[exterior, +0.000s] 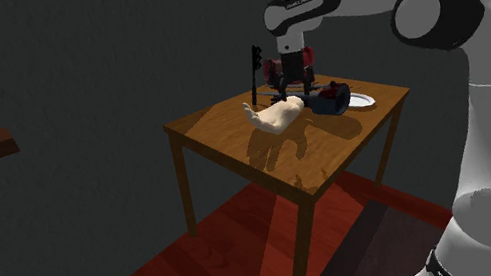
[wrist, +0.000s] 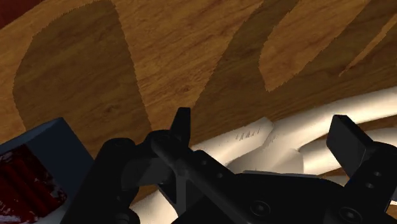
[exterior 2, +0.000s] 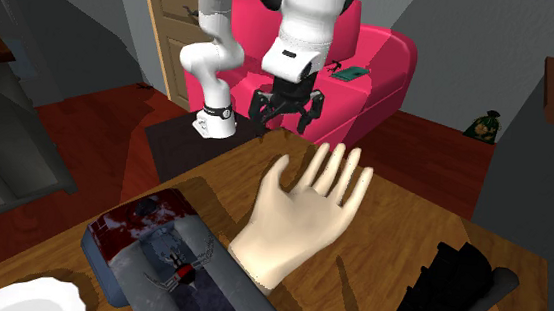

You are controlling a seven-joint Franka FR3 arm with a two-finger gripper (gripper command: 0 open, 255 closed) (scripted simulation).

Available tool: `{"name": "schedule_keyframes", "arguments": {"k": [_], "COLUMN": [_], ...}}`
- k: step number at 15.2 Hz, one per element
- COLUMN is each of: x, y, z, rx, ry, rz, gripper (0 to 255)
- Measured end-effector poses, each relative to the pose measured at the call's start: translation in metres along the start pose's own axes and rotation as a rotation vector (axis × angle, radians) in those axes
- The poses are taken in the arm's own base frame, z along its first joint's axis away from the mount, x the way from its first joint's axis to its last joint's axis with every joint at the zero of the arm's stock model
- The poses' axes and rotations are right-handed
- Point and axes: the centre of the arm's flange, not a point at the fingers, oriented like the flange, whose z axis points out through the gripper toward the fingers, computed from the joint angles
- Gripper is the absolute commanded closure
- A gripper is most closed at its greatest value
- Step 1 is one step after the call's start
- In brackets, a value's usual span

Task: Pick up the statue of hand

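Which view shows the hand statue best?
The second exterior view: the hand statue lies close, palm and fingers showing. The shoulder view shows it small and distant; the wrist view, a pale stretch of it.

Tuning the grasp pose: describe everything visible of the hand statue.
The hand statue is a smooth, cream, lifelike open hand cut at the wrist: four fingers slightly spread, thumb out. It lies flat on the wooden table, intact, fingers pointing away from a dark box with a red patch that its wrist end meets; true contact is unclear. The open tool hangs above it, apparently not touching.
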Motion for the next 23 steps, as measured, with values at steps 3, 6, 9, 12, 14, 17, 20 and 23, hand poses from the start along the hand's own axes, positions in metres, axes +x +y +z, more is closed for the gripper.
{"name": "schedule_keyframes", "arguments": {"k": [3, 6, 9, 12, 14, 17, 20, 23], "x": [0.036, 0.072, 0.085, 0.089, 0.090, 0.091, 0.091, 0.091], "y": [0.018, 0.041, 0.045, 0.045, 0.044, 0.045, 0.045, 0.045], "z": [0.012, 0.026, 0.040, 0.055, 0.064, 0.066, 0.066, 0.066], "rx": [0.014, 0.028, 0.033, 0.033, 0.033, 0.033, 0.034, 0.034], "ry": [-0.025, -0.048, -0.056, -0.057, -0.057, -0.052, -0.052, -0.052], "rz": [0.062, 0.123, 0.140, 0.142, 0.142, 0.144, 0.144, 0.143], "gripper": [0, 0, 0, 0, 0, 255, 255, 255]}}
